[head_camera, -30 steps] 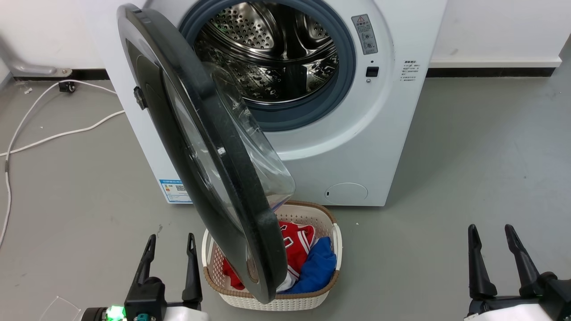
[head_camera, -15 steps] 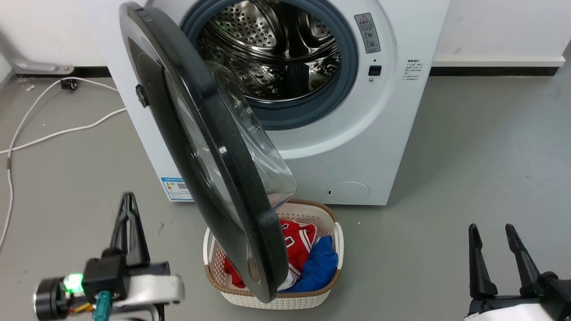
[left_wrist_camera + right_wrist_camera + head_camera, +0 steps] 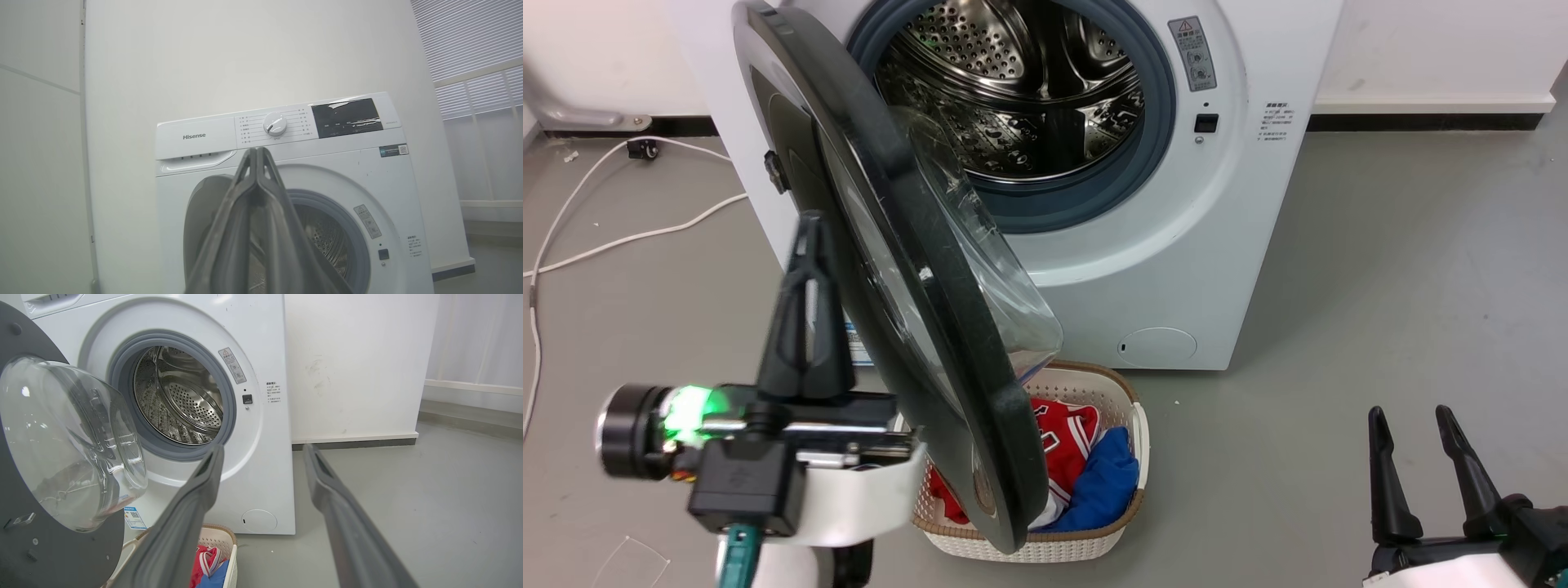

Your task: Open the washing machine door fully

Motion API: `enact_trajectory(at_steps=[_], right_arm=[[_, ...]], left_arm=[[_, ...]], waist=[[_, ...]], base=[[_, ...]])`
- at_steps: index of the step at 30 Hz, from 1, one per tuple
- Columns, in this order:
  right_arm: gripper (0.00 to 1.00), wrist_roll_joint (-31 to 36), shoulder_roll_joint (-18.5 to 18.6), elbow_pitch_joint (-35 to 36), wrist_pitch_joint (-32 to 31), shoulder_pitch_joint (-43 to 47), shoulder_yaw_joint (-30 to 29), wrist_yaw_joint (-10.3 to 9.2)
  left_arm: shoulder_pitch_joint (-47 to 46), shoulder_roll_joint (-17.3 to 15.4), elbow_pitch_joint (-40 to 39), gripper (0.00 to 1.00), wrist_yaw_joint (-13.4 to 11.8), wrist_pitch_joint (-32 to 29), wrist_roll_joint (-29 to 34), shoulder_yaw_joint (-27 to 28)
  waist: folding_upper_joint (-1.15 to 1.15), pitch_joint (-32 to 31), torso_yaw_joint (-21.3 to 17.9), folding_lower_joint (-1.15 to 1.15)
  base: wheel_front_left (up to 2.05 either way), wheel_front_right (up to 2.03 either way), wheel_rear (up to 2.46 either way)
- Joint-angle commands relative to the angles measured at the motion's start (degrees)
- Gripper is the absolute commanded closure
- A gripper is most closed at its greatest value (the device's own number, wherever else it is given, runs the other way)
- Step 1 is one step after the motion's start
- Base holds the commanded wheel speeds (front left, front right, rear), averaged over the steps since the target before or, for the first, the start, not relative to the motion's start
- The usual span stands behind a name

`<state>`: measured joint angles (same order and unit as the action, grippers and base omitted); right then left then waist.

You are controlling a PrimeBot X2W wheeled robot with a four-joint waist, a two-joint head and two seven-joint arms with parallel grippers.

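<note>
The washing machine door (image 3: 947, 327), a black disc with a bulging glass bowl, stands part open and swung out from the white washing machine (image 3: 1176, 237). The steel drum (image 3: 1013, 90) is exposed. My left gripper (image 3: 810, 224) is raised and shut on nothing, just left of the door's outer face; I cannot tell if it touches. In the left wrist view its closed tips (image 3: 257, 150) point at the washing machine (image 3: 196, 136), with the door (image 3: 200, 220) behind them. My right gripper (image 3: 1410, 415) rests open at the lower right, away from the door (image 3: 61, 457).
A woven laundry basket (image 3: 1094, 535) with red and blue clothes sits on the floor right under the door's lower edge. White cables (image 3: 605, 245) trail over the grey floor at the left. Open floor lies right of the machine.
My left gripper went from open to shut, and its arm lifted from the lower left up toward the door's outer face. The door and right gripper look unmoved; the camera shifted slightly.
</note>
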<state>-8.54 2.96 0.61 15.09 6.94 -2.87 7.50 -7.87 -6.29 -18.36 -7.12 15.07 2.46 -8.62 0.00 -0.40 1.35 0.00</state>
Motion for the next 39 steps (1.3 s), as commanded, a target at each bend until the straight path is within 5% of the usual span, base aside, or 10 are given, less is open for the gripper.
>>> enact_trajectory(at_steps=[1, 10, 21, 39], right_arm=[[0.00, 0.1, -0.2, 0.3, 0.1, -0.8, 0.1, -0.01], [0.00, 0.1, -0.2, 0.0, 0.1, -0.8, 0.7, -0.01], [0.00, -0.1, -0.2, 0.0, 0.1, -0.6, 0.9, -0.01], [0.00, 0.6, -0.2, -0.5, 0.1, -1.1, 1.4, -0.01]], left_arm=[[-1.0, 0.2, -0.4, 1.00, 0.4, 0.2, 0.4, -0.9], [-5.7, 1.2, -1.1, 1.00, 4.4, 0.1, 1.0, -15.7], [-6.1, 1.8, 1.9, 1.00, 6.0, 0.1, 1.1, -27.1], [-1.6, -0.9, 10.7, 1.00, 5.6, 0.2, -0.7, -35.4]], waist=[[0.00, 0.0, -0.1, 0.00], [0.00, -0.2, -0.3, 0.00], [0.00, -0.1, -0.3, 0.00], [0.00, 1.2, 0.9, 0.00]], base=[[0.00, 0.00, 0.00], [0.00, 0.00, 0.00], [0.00, 0.00, 0.00], [0.00, 0.00, 0.00]])
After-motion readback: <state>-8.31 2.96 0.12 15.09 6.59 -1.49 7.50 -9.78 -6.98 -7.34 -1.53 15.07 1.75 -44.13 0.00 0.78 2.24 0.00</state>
